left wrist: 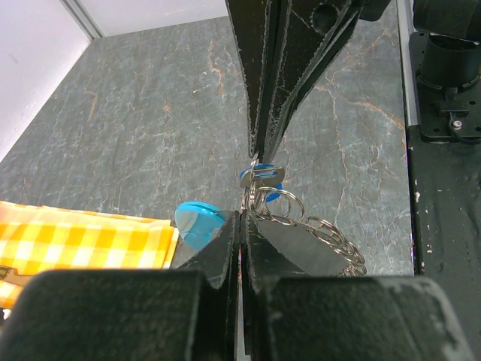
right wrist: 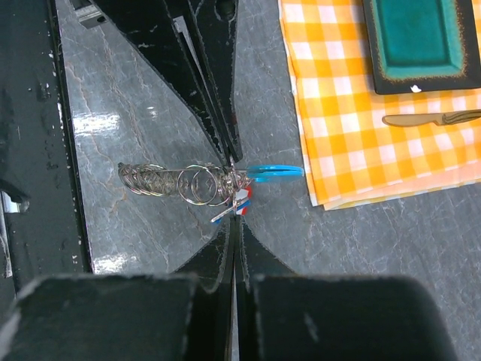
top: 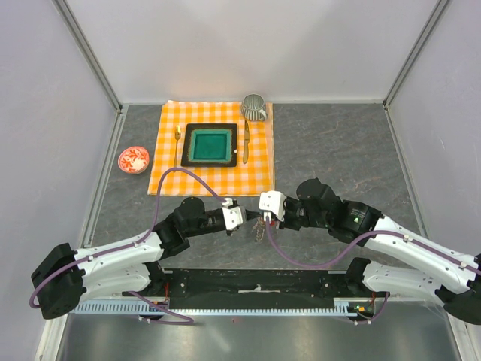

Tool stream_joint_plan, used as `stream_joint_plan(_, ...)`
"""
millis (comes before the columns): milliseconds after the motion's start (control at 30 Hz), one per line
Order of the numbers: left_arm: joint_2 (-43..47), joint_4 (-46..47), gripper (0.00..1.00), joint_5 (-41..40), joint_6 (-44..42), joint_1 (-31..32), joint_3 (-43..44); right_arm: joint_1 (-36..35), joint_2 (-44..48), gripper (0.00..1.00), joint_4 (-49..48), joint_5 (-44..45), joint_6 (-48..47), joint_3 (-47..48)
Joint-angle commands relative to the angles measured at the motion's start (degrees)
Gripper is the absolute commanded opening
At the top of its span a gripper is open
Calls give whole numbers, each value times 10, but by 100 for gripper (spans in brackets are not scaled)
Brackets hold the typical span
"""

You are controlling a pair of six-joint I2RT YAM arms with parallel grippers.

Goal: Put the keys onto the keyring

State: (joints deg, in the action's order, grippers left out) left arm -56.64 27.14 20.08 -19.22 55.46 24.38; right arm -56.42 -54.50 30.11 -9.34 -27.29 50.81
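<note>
The keyring (right wrist: 161, 180) is a string of linked silver rings, held off the grey table between my two grippers, with its loose end hanging down (top: 259, 230). A long curved blue tag (right wrist: 274, 172) sticks out of the cluster toward the cloth. My left gripper (left wrist: 242, 214) is shut at the ring cluster, the blue tag (left wrist: 197, 222) just left of its tips and the rings (left wrist: 316, 226) to the right. My right gripper (right wrist: 235, 219) is shut at the ring cluster too, a small key (right wrist: 225, 213) with a red head (right wrist: 245, 200) beyond its tips. The two pairs of fingertips almost touch (top: 252, 218).
An orange checked cloth (top: 255, 169) lies behind the grippers with a green square plate (top: 189, 144), a gold fork (top: 177, 143) and a knife (top: 246, 147). A ribbed grey cup (top: 254, 107) stands at its far corner. A small red dish (top: 134, 159) sits to the left.
</note>
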Motion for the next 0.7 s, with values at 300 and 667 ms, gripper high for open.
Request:
stream_joint_plan(300,16,42,2,22,-13,-1,20,-7,-9,0,0,6,-9,18)
stream_joint_plan(667,14,42,2,25,-13,0,19,-7,-6,0,-15,26,0,17)
